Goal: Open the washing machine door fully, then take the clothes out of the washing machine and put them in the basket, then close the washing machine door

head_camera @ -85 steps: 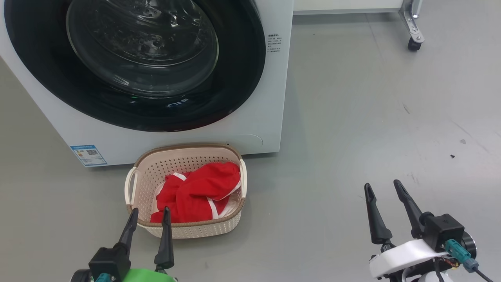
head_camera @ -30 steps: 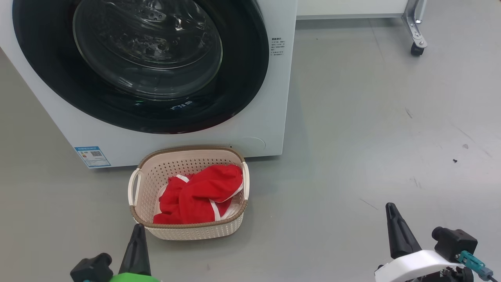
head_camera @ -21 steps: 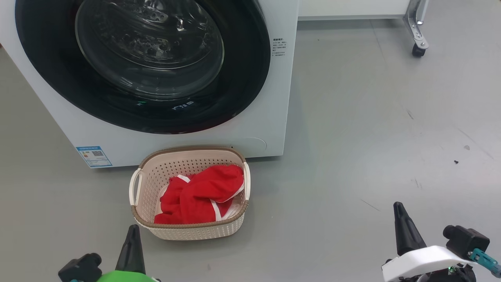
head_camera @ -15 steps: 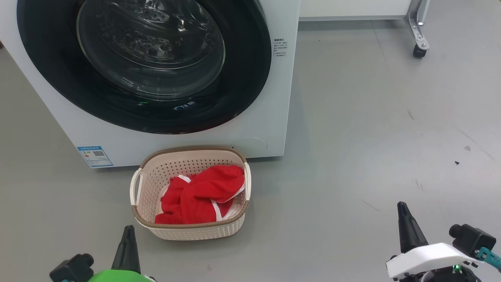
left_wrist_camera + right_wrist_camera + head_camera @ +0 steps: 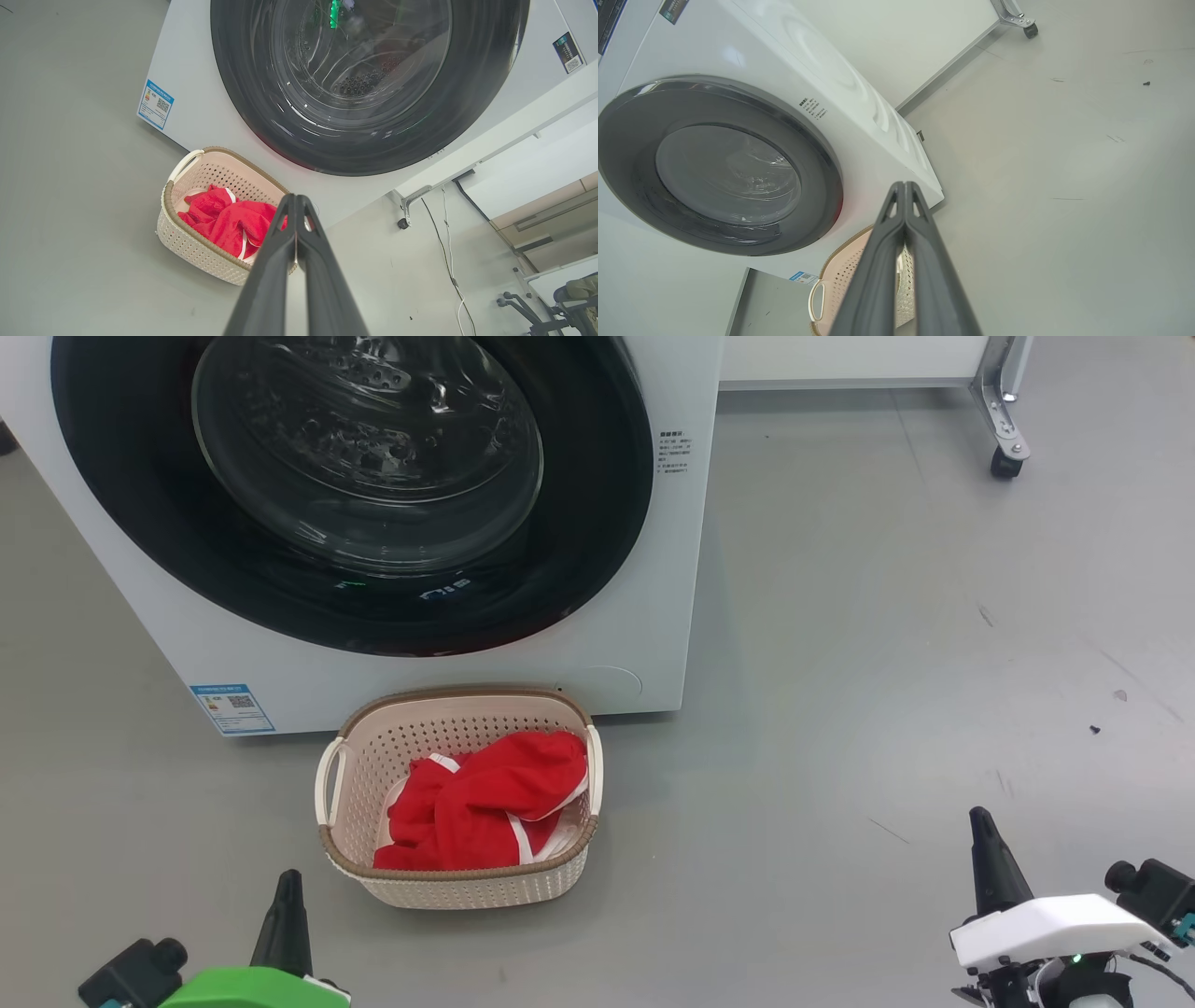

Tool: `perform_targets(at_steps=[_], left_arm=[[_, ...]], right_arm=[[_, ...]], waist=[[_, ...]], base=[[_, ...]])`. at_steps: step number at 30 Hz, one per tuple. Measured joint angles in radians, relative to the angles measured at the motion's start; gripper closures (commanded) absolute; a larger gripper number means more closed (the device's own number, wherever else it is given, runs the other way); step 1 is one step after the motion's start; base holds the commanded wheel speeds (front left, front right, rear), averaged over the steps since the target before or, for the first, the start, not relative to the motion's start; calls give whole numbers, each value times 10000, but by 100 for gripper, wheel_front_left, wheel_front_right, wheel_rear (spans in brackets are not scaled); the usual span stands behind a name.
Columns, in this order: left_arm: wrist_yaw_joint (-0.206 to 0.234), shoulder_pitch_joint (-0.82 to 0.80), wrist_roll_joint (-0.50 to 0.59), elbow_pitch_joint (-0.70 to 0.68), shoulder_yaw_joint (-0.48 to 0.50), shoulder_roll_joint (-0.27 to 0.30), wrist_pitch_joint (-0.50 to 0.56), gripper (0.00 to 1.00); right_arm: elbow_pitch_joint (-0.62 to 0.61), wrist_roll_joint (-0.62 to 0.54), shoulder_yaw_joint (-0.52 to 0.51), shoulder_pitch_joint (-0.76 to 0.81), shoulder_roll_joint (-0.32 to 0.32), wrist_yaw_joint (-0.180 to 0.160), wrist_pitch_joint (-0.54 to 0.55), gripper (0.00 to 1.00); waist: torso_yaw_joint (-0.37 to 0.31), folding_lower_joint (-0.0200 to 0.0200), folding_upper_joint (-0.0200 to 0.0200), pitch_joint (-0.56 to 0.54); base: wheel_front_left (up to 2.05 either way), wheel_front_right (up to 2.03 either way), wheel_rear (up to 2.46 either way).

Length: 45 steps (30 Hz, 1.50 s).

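My left gripper [image 5: 295,200] and right gripper [image 5: 905,186] were both clenched, holding nothing. The clothes [image 5: 481,803] lay in the basket [image 5: 467,887], just before the washing machine [image 5: 635,644]; its door [image 5: 597,523] was closed.

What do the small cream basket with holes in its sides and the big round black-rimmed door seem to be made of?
The cream perforated basket looks like matt moulded plastic: even rows of holes, brown woven-look rim. The round washing machine door seems glossy black plastic around clear glass: the rim mirrors light, the centre is see-through.
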Motion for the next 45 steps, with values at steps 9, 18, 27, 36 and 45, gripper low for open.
perform_targets(at_steps=[9, 18, 27, 36, 45], left_arm=[[-222, -199, -1181, 171, 180, 96, 274, 100], [-355, -347, -2263, 272, 378, 134, 495, 100], [-679, -554, -3417, 387, 617, 188, 717, 100], [-880, -731, -4512, 562, 794, 232, 982, 100], [-1137, -857, -5645, 658, 1020, 353, 1229, 100]], right_arm=[[142, 1149, -301, -151, 33, 50, 257, 100], [280, 2165, -568, -347, 61, 111, 489, 100], [445, 3321, -859, -523, 88, 211, 740, 100], [602, 4474, -1147, -729, 142, 314, 1032, 100], [756, 5616, -1436, -942, 157, 433, 1248, 100]], waist=[[47, 0, 0, -28], [88, 0, 0, -54], [134, 0, 0, -83], [181, 0, 0, -113], [227, 0, 0, -142]], base=[[0, 0, 0], [0, 0, 0], [0, 0, 0], [0, 0, 0], [0, 0, 0]])
